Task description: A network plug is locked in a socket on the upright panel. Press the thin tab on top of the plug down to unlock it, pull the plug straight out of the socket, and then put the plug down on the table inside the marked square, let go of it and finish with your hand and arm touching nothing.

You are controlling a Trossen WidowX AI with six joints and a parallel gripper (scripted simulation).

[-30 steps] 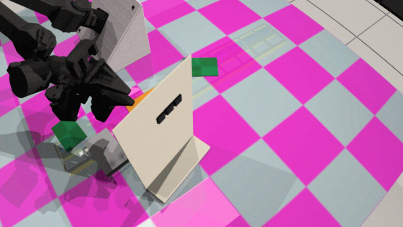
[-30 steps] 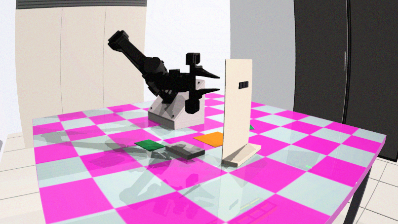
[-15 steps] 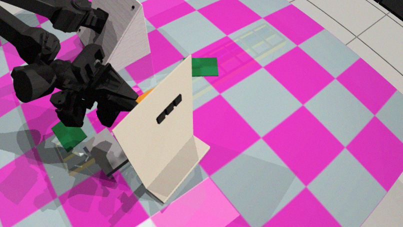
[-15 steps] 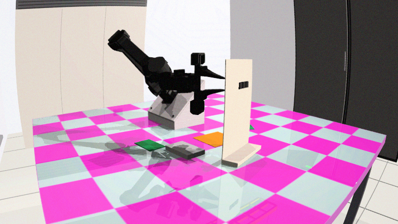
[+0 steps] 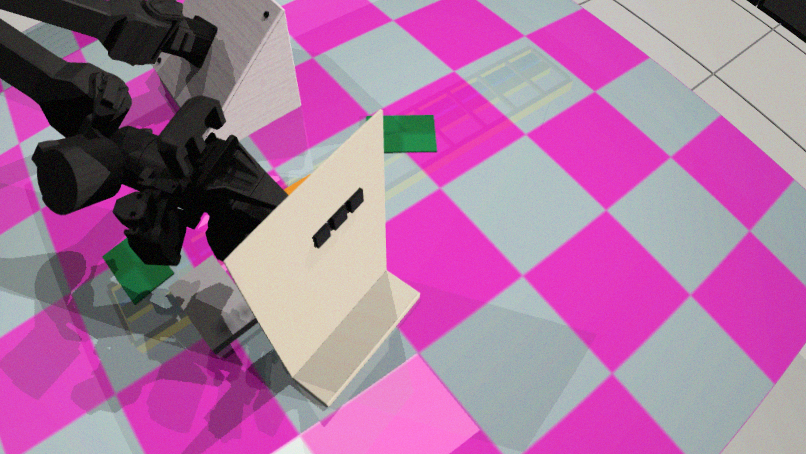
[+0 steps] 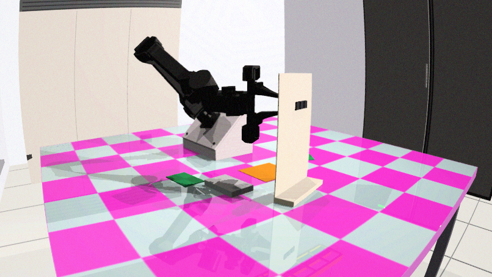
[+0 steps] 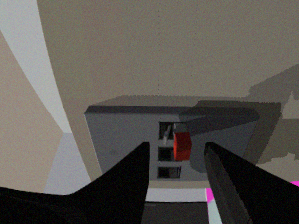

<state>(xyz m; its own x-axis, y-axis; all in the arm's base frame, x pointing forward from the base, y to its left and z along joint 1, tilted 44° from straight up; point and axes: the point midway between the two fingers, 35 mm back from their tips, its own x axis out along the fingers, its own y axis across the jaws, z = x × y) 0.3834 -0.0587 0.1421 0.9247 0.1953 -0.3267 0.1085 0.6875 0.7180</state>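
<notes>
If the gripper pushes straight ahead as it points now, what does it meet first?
Probably the red plug, which appears between the open fingers, ahead of the dark socket block; exact depth is unclear.

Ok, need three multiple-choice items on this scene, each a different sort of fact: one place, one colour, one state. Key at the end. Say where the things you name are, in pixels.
1. Where is the orange square?
A. On the arm's side of the panel
B. On top of the panel
C. On the floor

2. What colour is the plug?
A. Green
B. Red
C. White

3. How does the gripper stand?
A. Shut on the plug
B. Fully shut on nothing
C. Fingers apart, holding nothing

1: A, the orange square (image 6: 259,171) lies on the table on the arm's side of the panel (image 5: 315,293) (image 6: 293,137).
2: B, the wrist view shows the plug (image 7: 182,146) red at the sockets.
3: C, the gripper (image 7: 177,148) has a gap on either side of the plug.
</notes>
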